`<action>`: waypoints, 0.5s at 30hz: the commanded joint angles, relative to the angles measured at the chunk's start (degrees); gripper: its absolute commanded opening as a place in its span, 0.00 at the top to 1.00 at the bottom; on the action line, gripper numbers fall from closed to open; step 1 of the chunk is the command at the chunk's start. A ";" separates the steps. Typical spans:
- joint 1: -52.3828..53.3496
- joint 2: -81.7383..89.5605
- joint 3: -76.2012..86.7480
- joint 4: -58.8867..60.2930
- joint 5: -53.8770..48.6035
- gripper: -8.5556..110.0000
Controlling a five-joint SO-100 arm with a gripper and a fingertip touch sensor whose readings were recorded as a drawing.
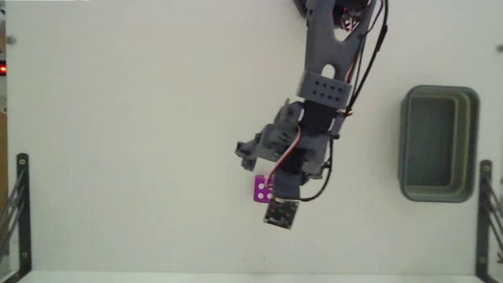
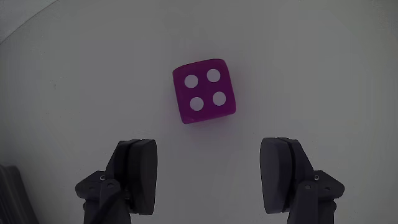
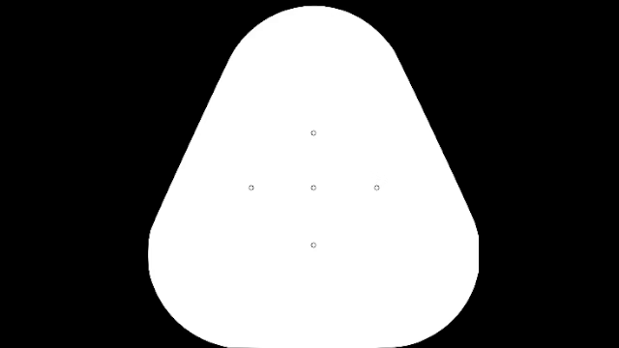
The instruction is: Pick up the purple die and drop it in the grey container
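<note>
The purple die (image 2: 203, 91) lies on the white table with four white pips facing up. In the wrist view it sits just ahead of my gripper (image 2: 210, 167), centred on the gap. The gripper is open, and its two dark fingers (image 2: 138, 173) stand wide apart with nothing between them. In the fixed view the die (image 1: 259, 189) shows at the arm's lower end, partly covered by the wrist (image 1: 292, 167). The grey container (image 1: 438, 144) stands far off at the right side of that view, with nothing visible inside.
A small dark square circuit board (image 1: 280, 212) on the arm hangs just below and to the right of the die. Black metal brackets (image 1: 17, 212) stand at the lower left and lower right (image 1: 489, 212) table edges. Cables run along the arm (image 1: 324, 55) from the top.
</note>
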 commanded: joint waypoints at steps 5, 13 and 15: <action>0.91 -3.22 -6.51 -1.47 0.18 0.00; 0.91 -9.42 -12.41 -1.76 0.18 0.00; 0.91 -10.90 -13.92 -1.73 0.18 0.00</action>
